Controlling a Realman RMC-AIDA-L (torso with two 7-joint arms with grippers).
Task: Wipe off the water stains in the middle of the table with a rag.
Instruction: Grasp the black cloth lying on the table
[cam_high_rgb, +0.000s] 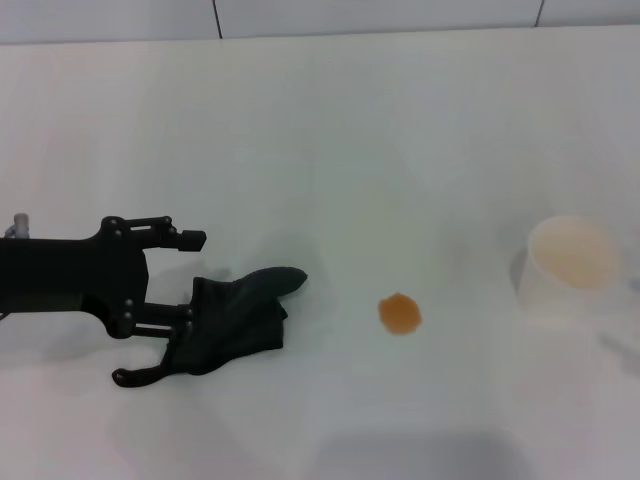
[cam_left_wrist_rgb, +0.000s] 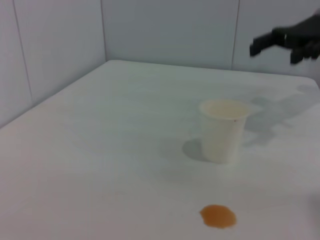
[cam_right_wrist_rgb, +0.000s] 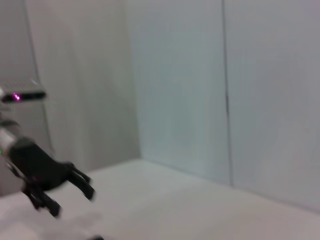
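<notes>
Rag (cam_high_rgb: 235, 320): dark, soft, limp, light; crumpled on white desk (cam_high_rgb: 330, 130) at near left, well left of orange-brown water stain (cam_high_rgb: 400, 314). Best pinched at bunched left folds. Left gripper (cam_high_rgb: 178, 305): spread wide above rag's left edge, not yet closed. Plastic cup (cam_high_rgb: 572, 266): far right. Right gripper (cam_left_wrist_rgb: 280, 42): raised beyond cup, open.

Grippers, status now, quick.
Left gripper: open, lower finger above the rag, not clamping.
Right gripper: raised beyond the cup, holding nothing visible.
</notes>
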